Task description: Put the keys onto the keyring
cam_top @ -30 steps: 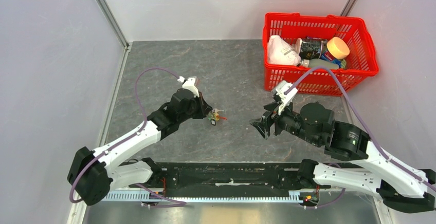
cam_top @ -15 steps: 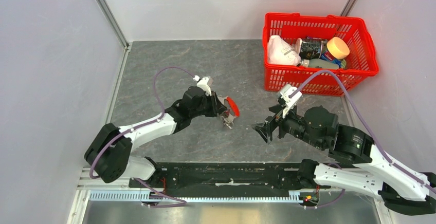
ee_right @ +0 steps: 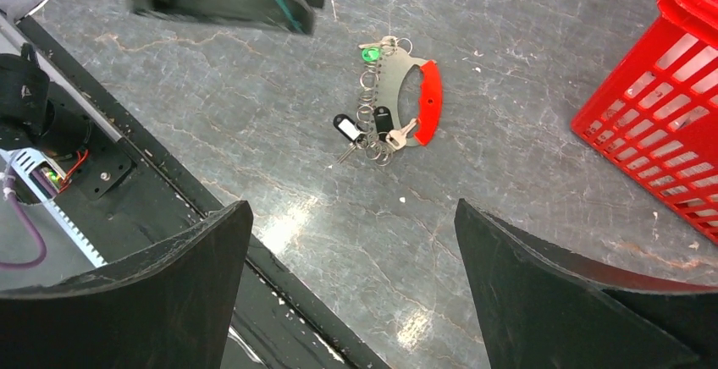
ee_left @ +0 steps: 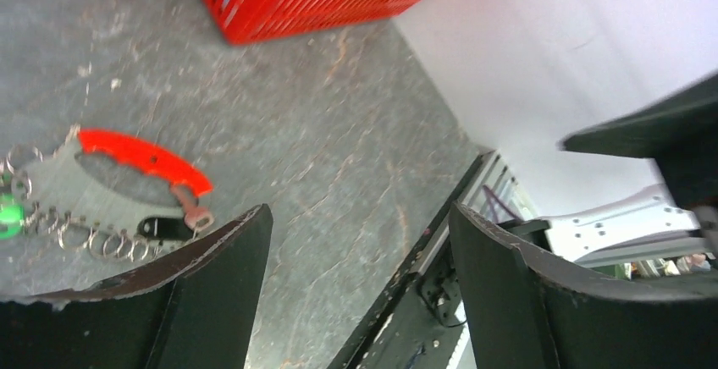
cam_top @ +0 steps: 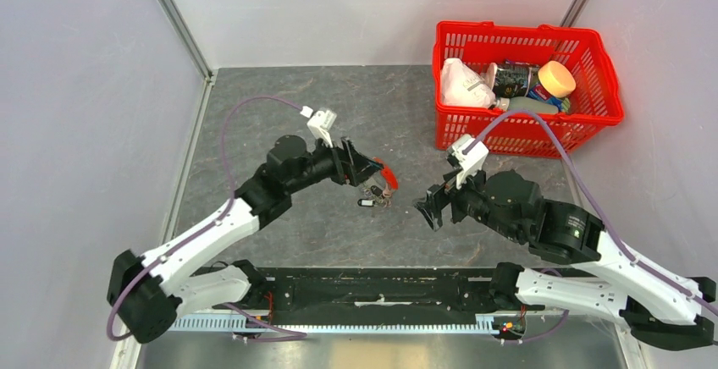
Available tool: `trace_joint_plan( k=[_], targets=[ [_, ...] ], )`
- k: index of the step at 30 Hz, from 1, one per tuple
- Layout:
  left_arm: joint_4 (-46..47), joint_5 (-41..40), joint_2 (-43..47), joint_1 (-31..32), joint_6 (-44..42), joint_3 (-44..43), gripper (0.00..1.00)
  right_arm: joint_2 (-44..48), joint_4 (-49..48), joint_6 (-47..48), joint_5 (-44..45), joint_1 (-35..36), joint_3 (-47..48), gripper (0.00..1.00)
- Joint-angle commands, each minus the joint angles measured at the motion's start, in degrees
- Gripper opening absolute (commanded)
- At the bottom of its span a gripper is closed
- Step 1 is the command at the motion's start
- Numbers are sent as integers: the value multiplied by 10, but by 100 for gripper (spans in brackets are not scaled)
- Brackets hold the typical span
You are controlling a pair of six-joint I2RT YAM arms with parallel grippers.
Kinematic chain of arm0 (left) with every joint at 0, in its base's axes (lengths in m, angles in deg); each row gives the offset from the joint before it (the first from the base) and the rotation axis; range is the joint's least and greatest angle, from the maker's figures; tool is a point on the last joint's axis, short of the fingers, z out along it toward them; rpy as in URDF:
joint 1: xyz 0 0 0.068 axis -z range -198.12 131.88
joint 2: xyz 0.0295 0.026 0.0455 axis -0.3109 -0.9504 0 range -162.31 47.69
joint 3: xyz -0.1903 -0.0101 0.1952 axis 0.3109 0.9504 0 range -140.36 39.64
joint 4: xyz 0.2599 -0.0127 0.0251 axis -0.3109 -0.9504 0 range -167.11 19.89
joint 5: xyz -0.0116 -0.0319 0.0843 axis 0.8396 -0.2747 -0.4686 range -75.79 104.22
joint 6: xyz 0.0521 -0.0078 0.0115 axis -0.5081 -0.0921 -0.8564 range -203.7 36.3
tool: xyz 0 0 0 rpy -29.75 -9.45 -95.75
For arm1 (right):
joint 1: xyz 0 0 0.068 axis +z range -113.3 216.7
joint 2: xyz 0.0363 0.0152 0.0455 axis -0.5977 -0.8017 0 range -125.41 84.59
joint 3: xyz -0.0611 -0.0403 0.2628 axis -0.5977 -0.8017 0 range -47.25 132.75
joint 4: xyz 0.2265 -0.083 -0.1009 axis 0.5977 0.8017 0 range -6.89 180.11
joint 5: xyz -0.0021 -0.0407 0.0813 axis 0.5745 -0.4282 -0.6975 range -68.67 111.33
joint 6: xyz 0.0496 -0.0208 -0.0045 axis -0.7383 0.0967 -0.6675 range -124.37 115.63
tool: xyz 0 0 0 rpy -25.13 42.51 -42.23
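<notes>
Left gripper (cam_top: 366, 170) has let go and backed off, leaving the grey-and-red strap keyring (ee_right: 405, 98) and tiny metal keys (ee_right: 369, 136) on the grey stone-look table (cam_top: 279, 98), between it and the right gripper (cam_top: 426, 210). Both grippers gape wide, empty. Looks light, floppy and slippery, so pinch the strap's red part.

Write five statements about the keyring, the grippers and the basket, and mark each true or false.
1. The keyring strap lies on the table, in neither gripper. True.
2. The left gripper is shut. False: its jaws stand wide open with nothing between them.
3. A green-headed key lies at one end of the strap. True.
4. The right gripper grips the keys. False: it is open and apart from them.
5. The red basket is empty. False: it holds a white bag and other items.
</notes>
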Motion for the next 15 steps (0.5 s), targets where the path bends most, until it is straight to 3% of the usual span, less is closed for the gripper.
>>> trace_joint_plan(
  k=[1, 15],
  targets=[
    [-91, 14, 56, 2, -66, -69, 83, -21, -11, 0, 22, 2, 56, 97],
    [-274, -46, 147, 2, -241, -190, 84, -93, -16, -14, 160, 2, 130, 97]
  ],
)
